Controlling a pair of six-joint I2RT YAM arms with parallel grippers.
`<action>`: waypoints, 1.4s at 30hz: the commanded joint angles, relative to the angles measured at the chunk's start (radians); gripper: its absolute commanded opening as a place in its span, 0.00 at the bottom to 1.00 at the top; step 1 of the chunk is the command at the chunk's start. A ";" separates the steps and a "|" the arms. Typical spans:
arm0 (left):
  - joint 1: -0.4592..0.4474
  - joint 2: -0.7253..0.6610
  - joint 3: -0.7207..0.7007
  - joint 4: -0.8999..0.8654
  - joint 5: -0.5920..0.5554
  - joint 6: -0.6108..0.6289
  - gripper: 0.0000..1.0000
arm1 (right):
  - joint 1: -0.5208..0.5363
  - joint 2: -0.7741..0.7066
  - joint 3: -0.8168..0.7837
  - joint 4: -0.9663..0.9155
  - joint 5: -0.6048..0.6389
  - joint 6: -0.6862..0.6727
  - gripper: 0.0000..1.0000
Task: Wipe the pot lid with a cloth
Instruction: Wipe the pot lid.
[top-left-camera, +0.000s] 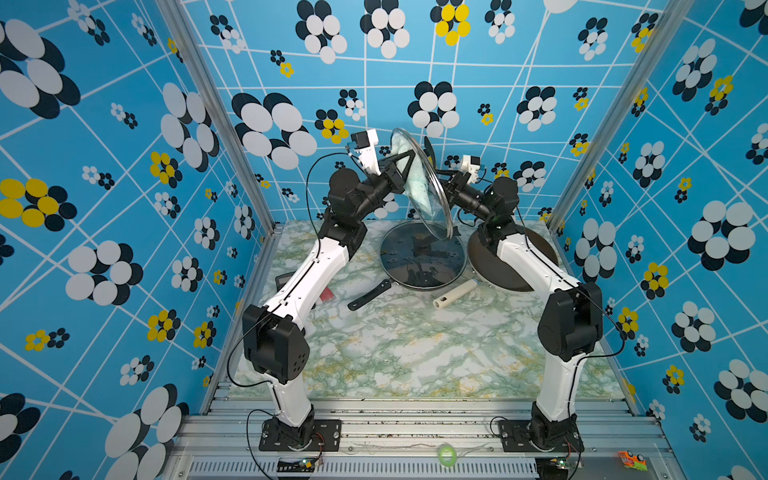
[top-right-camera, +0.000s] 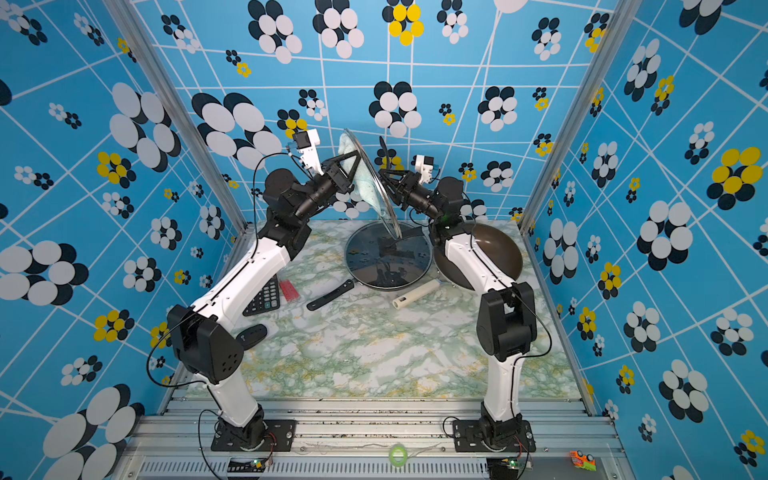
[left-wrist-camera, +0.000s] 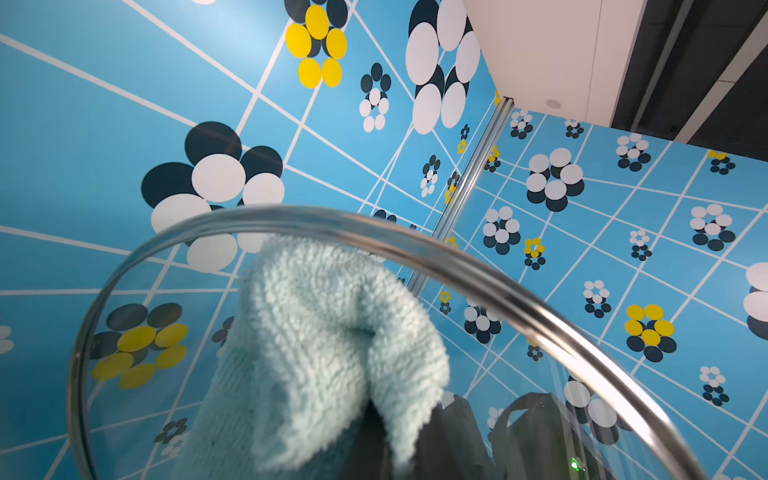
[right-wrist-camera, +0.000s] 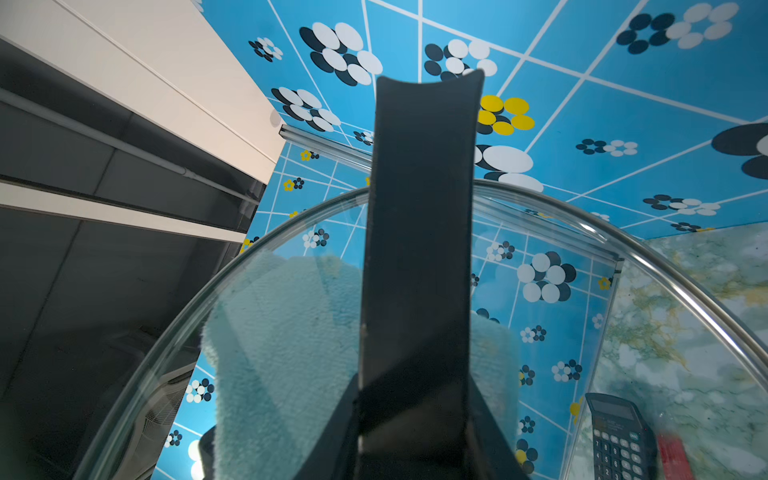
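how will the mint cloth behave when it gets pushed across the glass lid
Probably floppy: the cloth folds over itself and sags. Its fluffy pile should grip rather than slip on the glass lid. It looks light, so it will likely bunch up instead of staying flat.

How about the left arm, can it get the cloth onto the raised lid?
Likely yes: the left claw, shut on the cloth, has it against the glass lid, which the right claw holds raised by its handle. Nothing stands between.
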 joint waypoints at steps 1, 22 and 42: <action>-0.053 0.076 -0.033 0.095 -0.008 -0.137 0.00 | 0.024 -0.102 0.093 0.262 -0.031 0.000 0.00; 0.016 -0.433 -0.310 -0.552 -0.168 0.101 0.00 | 0.040 -0.295 0.021 -0.642 0.417 -0.901 0.00; -0.255 -0.262 -0.156 -0.861 -0.250 0.256 0.00 | 0.237 -0.143 -0.013 -0.386 1.185 -1.229 0.00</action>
